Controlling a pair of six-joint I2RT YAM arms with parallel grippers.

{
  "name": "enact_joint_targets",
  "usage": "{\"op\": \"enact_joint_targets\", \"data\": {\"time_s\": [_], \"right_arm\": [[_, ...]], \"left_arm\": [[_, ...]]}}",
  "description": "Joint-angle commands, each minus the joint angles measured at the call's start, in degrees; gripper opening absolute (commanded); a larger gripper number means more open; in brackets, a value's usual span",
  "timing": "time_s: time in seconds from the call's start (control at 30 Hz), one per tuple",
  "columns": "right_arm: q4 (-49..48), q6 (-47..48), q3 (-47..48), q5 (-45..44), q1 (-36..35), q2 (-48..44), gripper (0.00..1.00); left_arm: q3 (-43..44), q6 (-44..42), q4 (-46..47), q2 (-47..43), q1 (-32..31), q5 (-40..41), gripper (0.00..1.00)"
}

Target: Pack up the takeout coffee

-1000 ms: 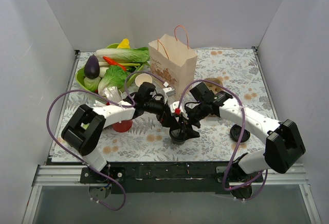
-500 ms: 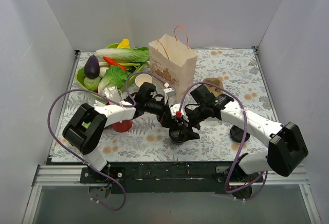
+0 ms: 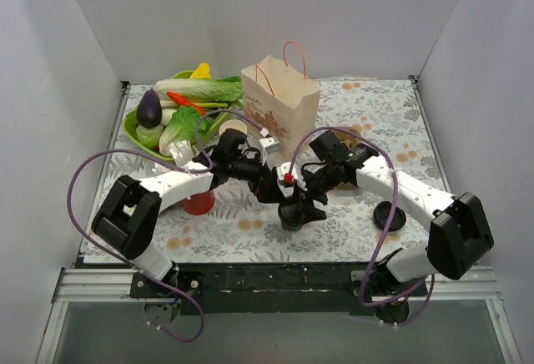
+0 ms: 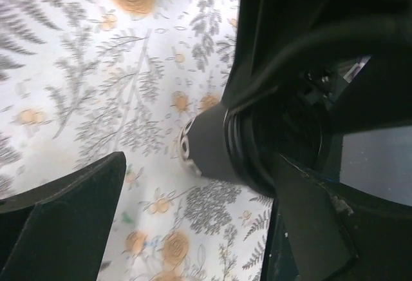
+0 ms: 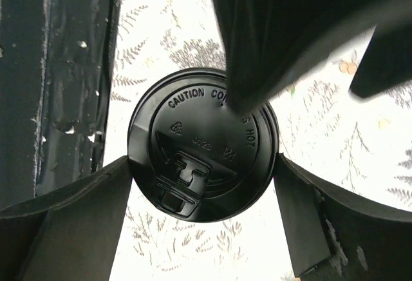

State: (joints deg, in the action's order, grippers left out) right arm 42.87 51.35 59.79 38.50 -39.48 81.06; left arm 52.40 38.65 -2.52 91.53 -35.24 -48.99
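Note:
The takeout coffee [image 5: 193,152], a small dark cup with a round black lid, sits between my right gripper's [image 5: 203,160] fingers [image 5: 96,197], which press on both sides of the lid rim. In the top view the cup [image 3: 292,214] is at the table's front centre under my right gripper [image 3: 297,208]. My left gripper [image 3: 279,190] is just behind it. In the left wrist view the left gripper [image 4: 199,165] is wide open and empty, and the cup's side [image 4: 212,149] lies just beyond its fingertips [image 4: 71,210].
A brown paper bag [image 3: 279,105] stands upright behind the arms. A green tray of vegetables [image 3: 132,126] is at the back left. A red cup [image 3: 198,204] is under the left arm. A loose black lid [image 3: 390,214] lies to the right.
The left arm has drawn back and up a little from the cup. The right gripper and cup have shifted slightly.

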Motion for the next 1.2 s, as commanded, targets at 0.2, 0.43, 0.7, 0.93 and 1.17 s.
{"op": "enact_joint_targets", "data": {"time_s": [0.2,0.43,0.7,0.93,1.17], "right_arm": [[8.7,0.2,3.6,-8.7,7.2,-5.0,0.69],[11.9,-2.4,11.9,-7.3,19.5,-6.5,0.66],[11.5,-8.5,16.7,-5.0,31.2,-6.7,0.62],[12.6,-14.0,26.2,-3.4,51.1,-1.4,0.6],[13.6,-16.3,27.5,-9.5,63.0,5.5,0.57]], "left_arm": [[7.2,-1.3,-5.9,-6.7,10.1,1.2,0.98],[9.1,-0.2,-4.8,-5.2,10.4,1.0,0.98],[9.6,3.5,-2.3,-4.1,10.5,0.3,0.98],[9.6,4.5,-1.8,-4.1,10.5,0.0,0.98],[7.9,6.0,0.1,-4.7,10.5,0.4,0.98]]}}
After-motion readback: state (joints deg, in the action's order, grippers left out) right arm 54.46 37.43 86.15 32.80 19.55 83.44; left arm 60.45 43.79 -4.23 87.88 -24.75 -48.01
